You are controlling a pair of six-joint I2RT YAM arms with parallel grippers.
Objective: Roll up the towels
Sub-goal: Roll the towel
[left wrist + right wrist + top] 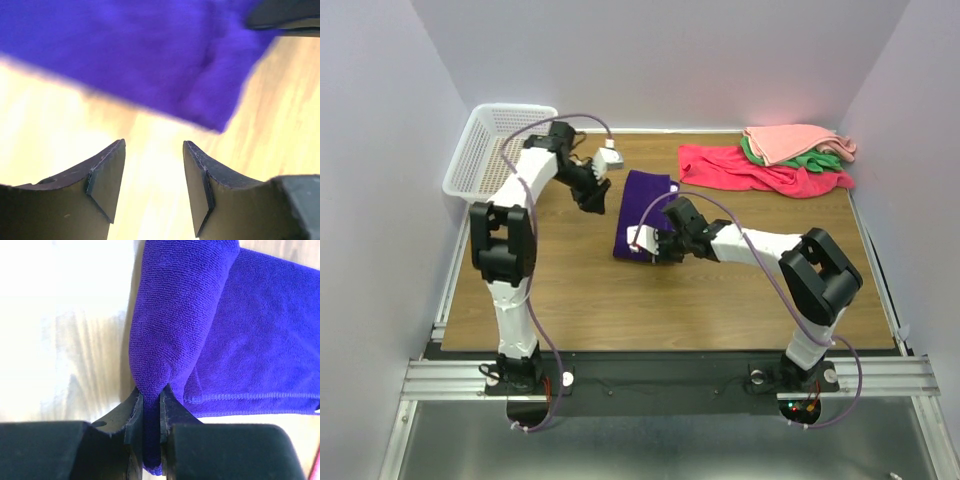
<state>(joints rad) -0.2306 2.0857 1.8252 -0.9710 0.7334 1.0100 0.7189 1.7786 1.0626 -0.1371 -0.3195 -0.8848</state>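
Note:
The deep purple towel (642, 208) lies mid-table, folded narrow, its near end turned over into a roll. My right gripper (658, 244) is shut on that rolled near end; in the right wrist view the purple towel (200, 330) is pinched between the fingers (133, 415). My left gripper (595, 198) hangs open and empty just left of the towel; in the left wrist view its fingers (107, 175) frame bare wood, with the purple towel (150, 55) blurred beyond. A red towel (750, 168), a salmon-pink towel (790, 140) and a green towel (815, 158) lie piled at the back right.
A white mesh basket (470, 160) stands at the back left, partly behind the left arm. Walls close the table on the left, back and right. Bare wood (700, 300) lies in front of the purple towel.

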